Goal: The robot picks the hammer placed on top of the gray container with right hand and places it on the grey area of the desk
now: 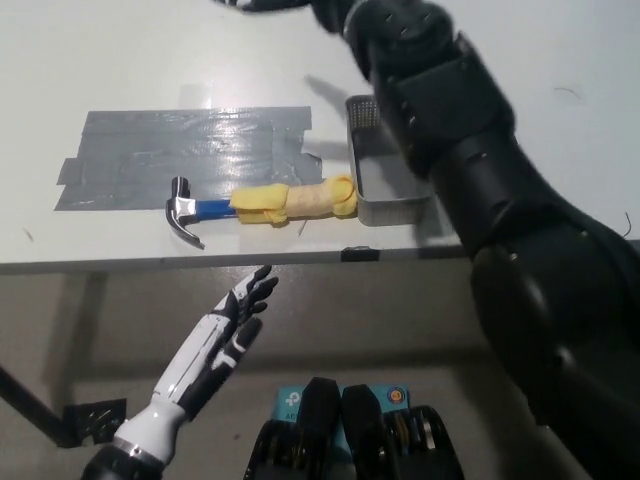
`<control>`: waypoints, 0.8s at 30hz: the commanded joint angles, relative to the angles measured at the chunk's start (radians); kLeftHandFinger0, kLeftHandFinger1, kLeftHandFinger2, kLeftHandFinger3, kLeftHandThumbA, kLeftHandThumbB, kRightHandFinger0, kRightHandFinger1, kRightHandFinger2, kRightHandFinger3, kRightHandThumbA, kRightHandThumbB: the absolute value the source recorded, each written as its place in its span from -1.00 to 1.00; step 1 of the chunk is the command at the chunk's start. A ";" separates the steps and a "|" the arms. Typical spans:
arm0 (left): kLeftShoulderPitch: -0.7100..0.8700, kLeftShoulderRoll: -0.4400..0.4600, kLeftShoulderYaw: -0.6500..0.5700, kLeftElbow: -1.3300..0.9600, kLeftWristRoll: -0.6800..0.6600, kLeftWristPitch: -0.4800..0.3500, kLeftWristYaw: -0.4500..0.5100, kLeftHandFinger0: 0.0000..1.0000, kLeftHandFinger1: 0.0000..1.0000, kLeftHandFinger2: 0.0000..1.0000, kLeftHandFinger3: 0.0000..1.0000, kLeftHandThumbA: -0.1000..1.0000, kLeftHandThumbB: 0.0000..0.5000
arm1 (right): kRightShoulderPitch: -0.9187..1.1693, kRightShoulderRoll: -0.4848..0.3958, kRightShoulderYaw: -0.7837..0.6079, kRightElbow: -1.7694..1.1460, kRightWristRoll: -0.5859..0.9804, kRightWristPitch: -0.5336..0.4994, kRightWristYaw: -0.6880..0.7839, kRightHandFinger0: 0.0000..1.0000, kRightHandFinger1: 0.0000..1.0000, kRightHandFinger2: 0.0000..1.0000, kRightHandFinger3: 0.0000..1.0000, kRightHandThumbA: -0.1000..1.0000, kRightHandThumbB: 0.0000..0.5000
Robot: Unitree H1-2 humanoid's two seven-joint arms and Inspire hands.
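The hammer (262,204) lies flat on the white desk. Its steel head and blue neck rest on the grey taped area (170,145), and its yellow handle reaches right to touch the gray container (378,195). My black right arm (450,130) stretches up over the container. Only a sliver of my right hand (262,4) shows at the top edge, well clear of the hammer. My white left hand (225,335) rests below the desk's front edge, fingers spread and holding nothing.
The desk's front edge (200,262) runs just below the hammer. My right arm covers the upper right part of the container and the desk to its right. A blue and orange item (390,395) sits on the floor.
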 commanded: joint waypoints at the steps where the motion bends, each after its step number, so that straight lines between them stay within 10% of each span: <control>1: -0.140 0.004 0.038 0.002 -0.009 -0.002 0.012 1.00 1.00 1.00 1.00 1.00 -0.34 | -0.165 -0.183 -0.068 -0.633 0.270 0.228 0.216 1.00 1.00 1.00 1.00 1.00 0.79; 13: -0.133 -0.012 0.077 0.026 -0.010 -0.025 0.066 1.00 1.00 1.00 1.00 1.00 -0.32 | 0.295 -0.508 -0.132 -1.487 0.373 0.391 0.256 1.00 1.00 1.00 1.00 1.00 0.61; 24: -0.078 -0.047 0.094 0.074 -0.022 -0.074 0.107 1.00 1.00 1.00 1.00 1.00 -0.40 | 1.033 -0.351 -0.166 -1.869 0.651 0.288 0.114 1.00 1.00 1.00 1.00 1.00 0.62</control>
